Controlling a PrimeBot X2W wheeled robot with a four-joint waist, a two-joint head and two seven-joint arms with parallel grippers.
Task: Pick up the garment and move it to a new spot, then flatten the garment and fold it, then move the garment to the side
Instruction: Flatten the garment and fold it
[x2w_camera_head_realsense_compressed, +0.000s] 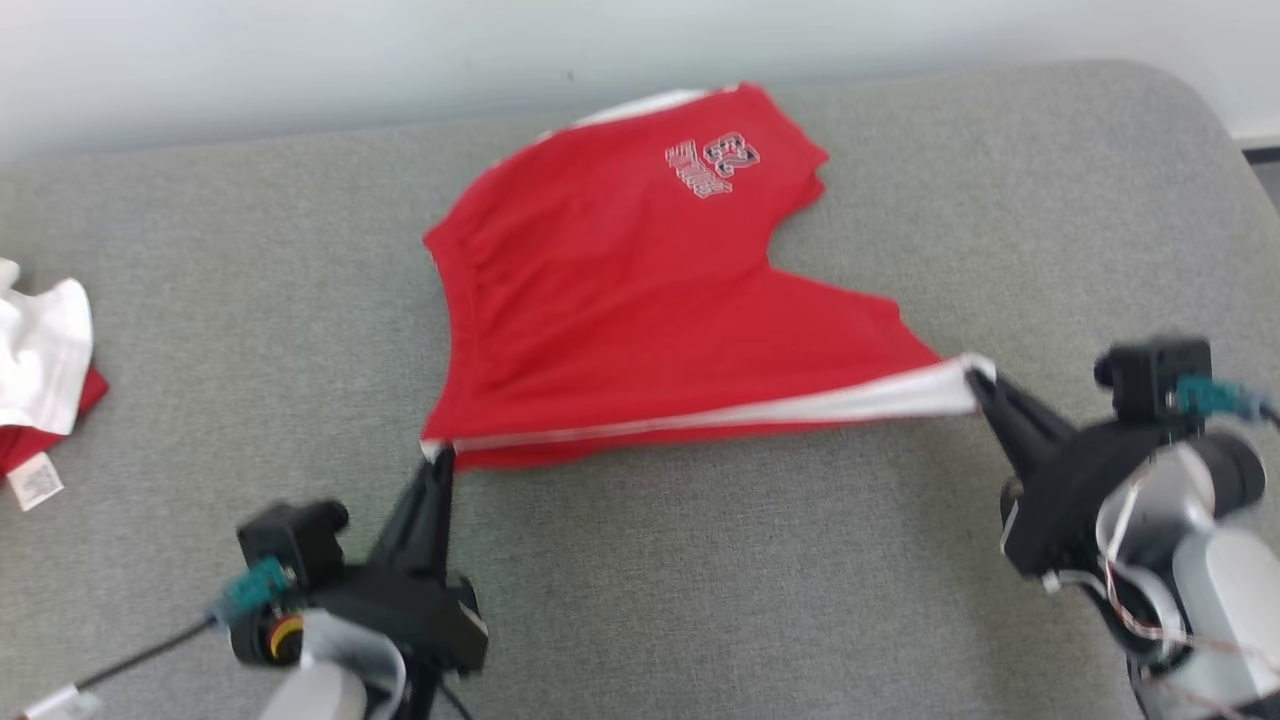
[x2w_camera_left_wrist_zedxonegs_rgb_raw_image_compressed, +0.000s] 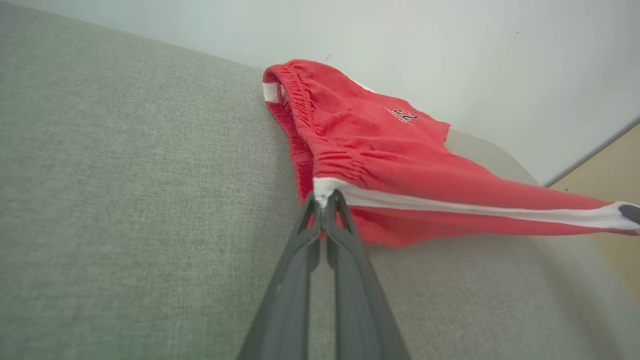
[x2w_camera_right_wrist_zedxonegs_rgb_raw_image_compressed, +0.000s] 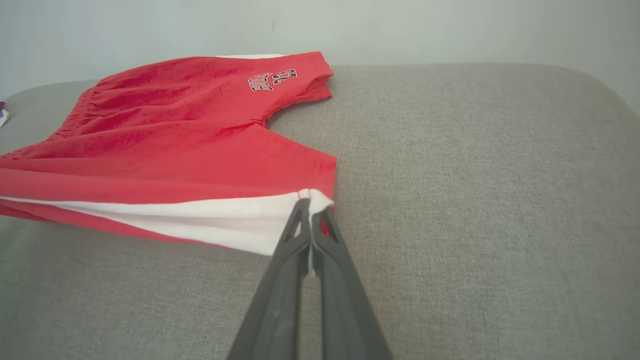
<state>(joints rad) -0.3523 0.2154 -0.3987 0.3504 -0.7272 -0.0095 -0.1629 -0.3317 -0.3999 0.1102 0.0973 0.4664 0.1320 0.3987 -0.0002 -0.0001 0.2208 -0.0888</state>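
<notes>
The garment (x2w_camera_head_realsense_compressed: 640, 290) is a pair of red shorts with a white side stripe and a printed logo, spread over the grey cushion. Its near edge is stretched taut and lifted between both grippers while the far part rests on the fabric surface. My left gripper (x2w_camera_head_realsense_compressed: 440, 455) is shut on the waistband corner (x2w_camera_left_wrist_zedxonegs_rgb_raw_image_compressed: 325, 187) at the near left. My right gripper (x2w_camera_head_realsense_compressed: 972, 378) is shut on the white-striped leg hem corner (x2w_camera_right_wrist_zedxonegs_rgb_raw_image_compressed: 312, 197) at the right. The red cloth (x2w_camera_right_wrist_zedxonegs_rgb_raw_image_compressed: 175, 120) fans away from the right fingers toward the wall.
A grey cushioned surface (x2w_camera_head_realsense_compressed: 750, 600) carries everything, with a pale wall behind. Another red and white garment (x2w_camera_head_realsense_compressed: 40, 390) with a label lies at the left edge. The cushion's rounded right corner (x2w_camera_head_realsense_compressed: 1200, 110) drops off beside a floor strip.
</notes>
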